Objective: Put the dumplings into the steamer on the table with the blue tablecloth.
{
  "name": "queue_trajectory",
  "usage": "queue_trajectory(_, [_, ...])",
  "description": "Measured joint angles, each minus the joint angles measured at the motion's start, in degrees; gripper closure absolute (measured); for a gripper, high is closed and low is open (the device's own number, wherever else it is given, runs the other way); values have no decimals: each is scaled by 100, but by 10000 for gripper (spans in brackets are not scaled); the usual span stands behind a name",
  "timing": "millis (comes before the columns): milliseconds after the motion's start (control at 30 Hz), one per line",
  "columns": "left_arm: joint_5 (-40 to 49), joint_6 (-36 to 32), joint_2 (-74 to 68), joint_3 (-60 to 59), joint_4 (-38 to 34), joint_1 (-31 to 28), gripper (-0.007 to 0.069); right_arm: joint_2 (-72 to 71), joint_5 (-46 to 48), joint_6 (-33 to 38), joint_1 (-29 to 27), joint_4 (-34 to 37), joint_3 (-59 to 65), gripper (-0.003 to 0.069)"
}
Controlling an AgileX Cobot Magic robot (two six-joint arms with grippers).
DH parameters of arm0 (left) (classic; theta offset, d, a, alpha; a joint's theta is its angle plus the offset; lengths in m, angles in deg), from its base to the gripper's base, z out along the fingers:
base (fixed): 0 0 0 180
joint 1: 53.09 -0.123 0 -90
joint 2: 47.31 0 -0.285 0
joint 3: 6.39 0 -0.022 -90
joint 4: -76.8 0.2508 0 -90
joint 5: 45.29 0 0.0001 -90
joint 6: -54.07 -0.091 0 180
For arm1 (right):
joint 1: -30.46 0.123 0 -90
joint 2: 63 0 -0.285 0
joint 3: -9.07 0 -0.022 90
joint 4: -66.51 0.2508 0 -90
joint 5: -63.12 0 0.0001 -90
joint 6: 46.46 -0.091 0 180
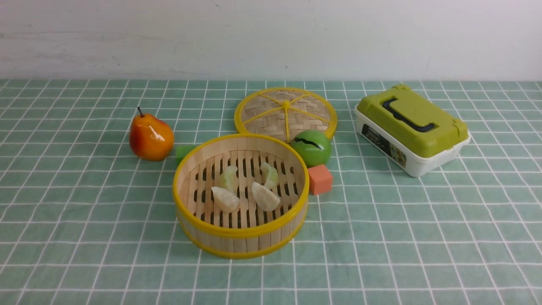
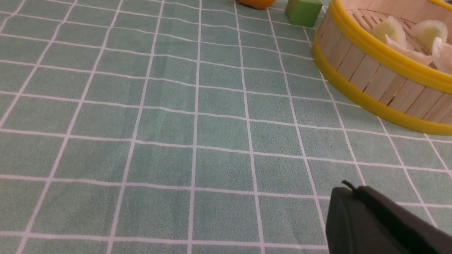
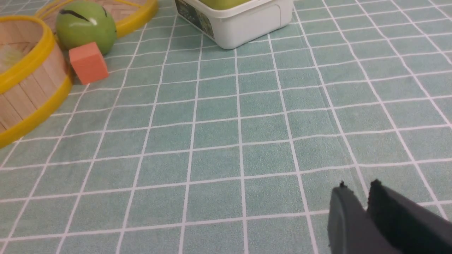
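The steamer (image 1: 241, 237) stands mid-table on the blue tablecloth (image 1: 84, 212). Inside it lie the dumplings, two pale yellow-green ones (image 1: 229, 178) (image 1: 270, 174) and two cream-white ones (image 1: 225, 199) (image 1: 265, 196). Neither gripper shows in the front view. In the left wrist view my left gripper (image 2: 353, 192) is shut and empty over bare cloth, apart from the steamer (image 2: 367, 77), whose dumplings (image 2: 390, 30) show over the rim. In the right wrist view my right gripper (image 3: 358, 188) is slightly open and empty, far from the steamer (image 3: 31, 84).
The flat woven lid (image 1: 286, 112) lies behind the steamer. A green ball-like fruit (image 1: 311, 147) and an orange cube (image 1: 320, 179) sit at the steamer's right, with a green cube (image 1: 183, 151) and a pear (image 1: 151, 136) at its left. A green-lidded white box (image 1: 413, 129) stands at the right.
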Motion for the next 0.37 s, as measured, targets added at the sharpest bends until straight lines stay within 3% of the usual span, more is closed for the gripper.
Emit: queue_trajectory(367, [0,0,0,0,0,0,636,0,0,0,0,0,0,547])
